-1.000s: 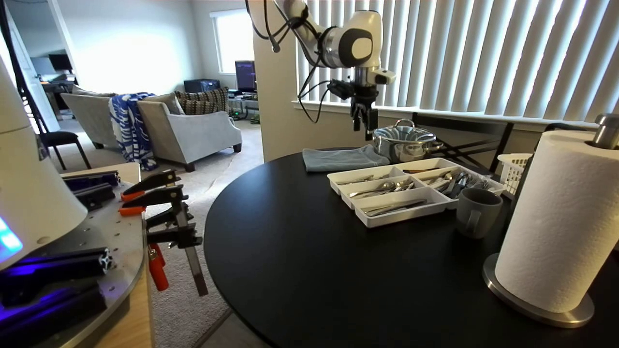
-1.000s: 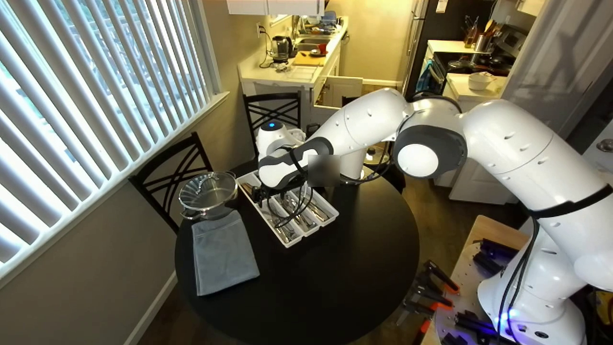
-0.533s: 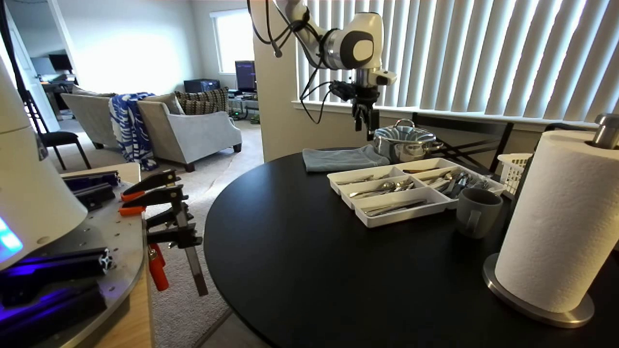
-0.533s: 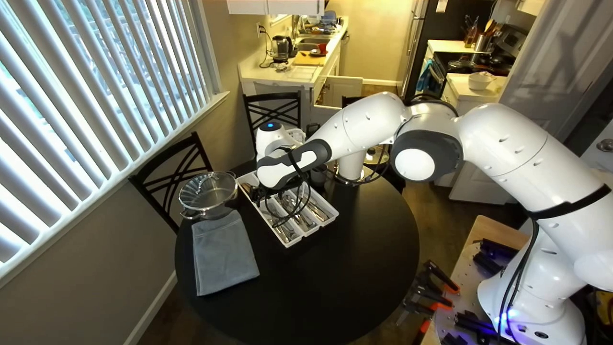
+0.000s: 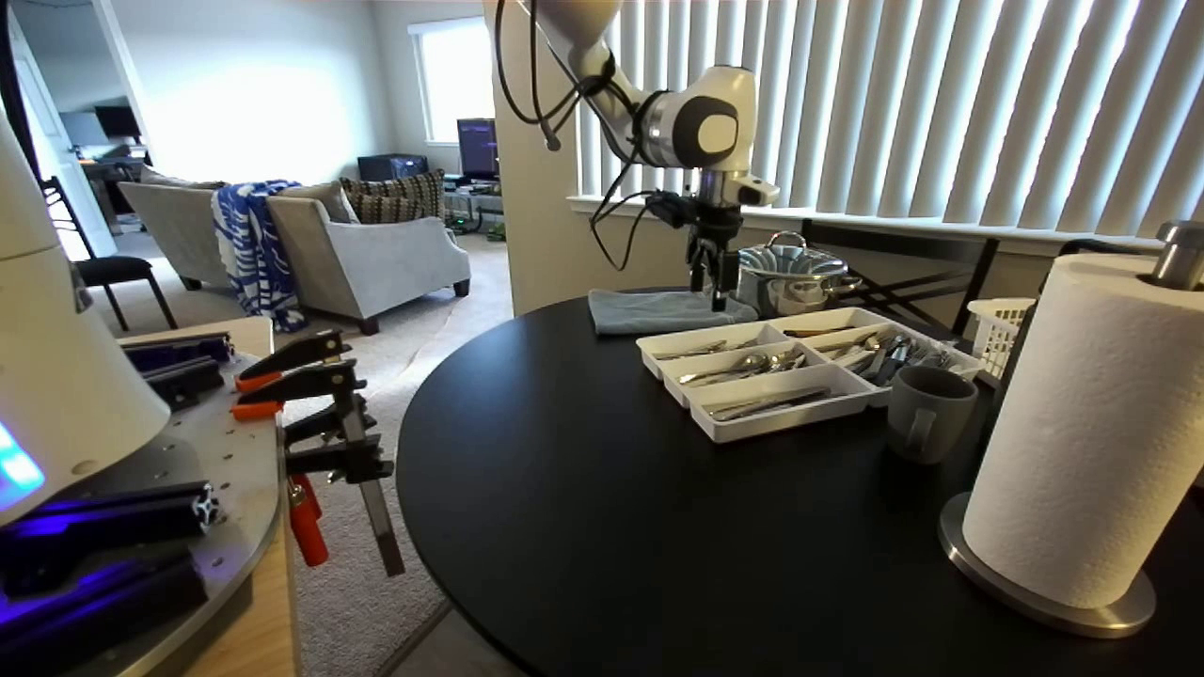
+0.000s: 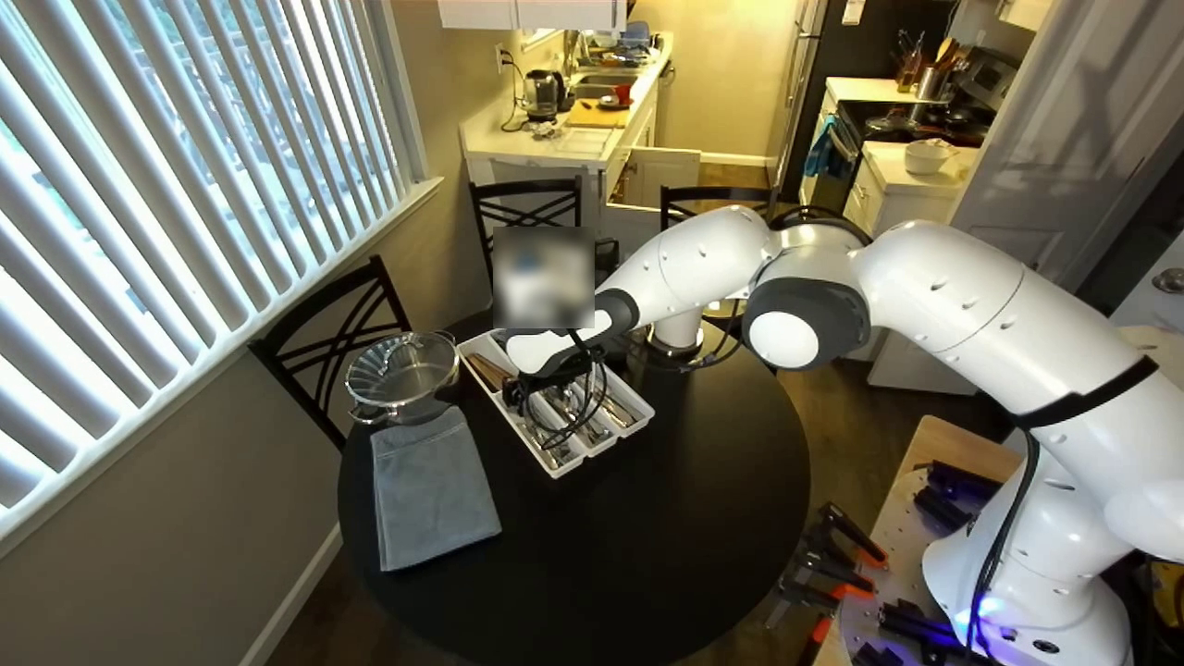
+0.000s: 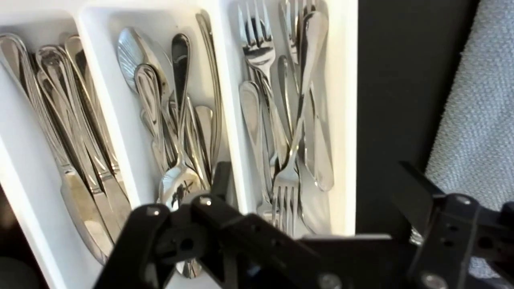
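My gripper is open and empty, pointing down above the table near the white cutlery tray. In the wrist view my spread fingers straddle the tray's outer wall in the picture. One finger is over the spoon compartment, the other over the dark table beside the grey cloth. A fork lies tines down on other cutlery in the compartment between the fingers. Spoons and knives fill the neighbouring compartments. In an exterior view the gripper is mostly hidden by the arm and cables.
A lidded steel pot stands behind the gripper, beside the folded cloth. A grey mug, a paper towel roll and a white basket stand near the tray. Chairs surround the round black table.
The arm and gripper have moved down, closer to the tray and cloth. The tray, cloth and pot have not moved.
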You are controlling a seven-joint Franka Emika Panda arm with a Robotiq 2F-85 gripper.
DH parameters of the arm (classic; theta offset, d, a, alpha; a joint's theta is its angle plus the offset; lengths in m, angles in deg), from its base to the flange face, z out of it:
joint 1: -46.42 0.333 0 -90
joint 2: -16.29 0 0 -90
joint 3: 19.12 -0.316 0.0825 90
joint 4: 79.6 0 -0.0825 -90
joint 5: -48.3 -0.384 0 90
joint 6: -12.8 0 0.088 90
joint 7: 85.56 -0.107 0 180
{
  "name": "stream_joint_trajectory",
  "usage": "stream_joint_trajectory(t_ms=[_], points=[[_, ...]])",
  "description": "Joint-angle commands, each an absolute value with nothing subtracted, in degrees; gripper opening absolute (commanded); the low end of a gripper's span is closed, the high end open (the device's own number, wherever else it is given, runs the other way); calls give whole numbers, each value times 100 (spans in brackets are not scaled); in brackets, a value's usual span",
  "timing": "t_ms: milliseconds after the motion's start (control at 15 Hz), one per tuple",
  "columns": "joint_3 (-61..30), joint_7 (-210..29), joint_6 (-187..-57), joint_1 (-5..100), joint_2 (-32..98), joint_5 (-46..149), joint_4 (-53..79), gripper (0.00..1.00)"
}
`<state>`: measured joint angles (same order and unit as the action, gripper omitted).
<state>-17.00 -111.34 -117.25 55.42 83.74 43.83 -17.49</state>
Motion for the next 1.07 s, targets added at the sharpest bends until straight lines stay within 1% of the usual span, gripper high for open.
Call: stream_joint_trajectory(t_ms=[0,533,600,733,867,1000], points=[[-1716,-10839,-11401,5437,8787,4437,-2331,100],[-1857,-10223,-10782,5357,9480,4449,-3401,100],[-1877,-10197,-10703,5346,9573,4433,-3544,75],[-1909,-10145,-10556,5342,9745,4428,-3809,72],[-1950,-10123,-10408,5336,9921,4418,-4074,67],[-1993,-10122,-10246,5323,10107,4401,-4343,66]])
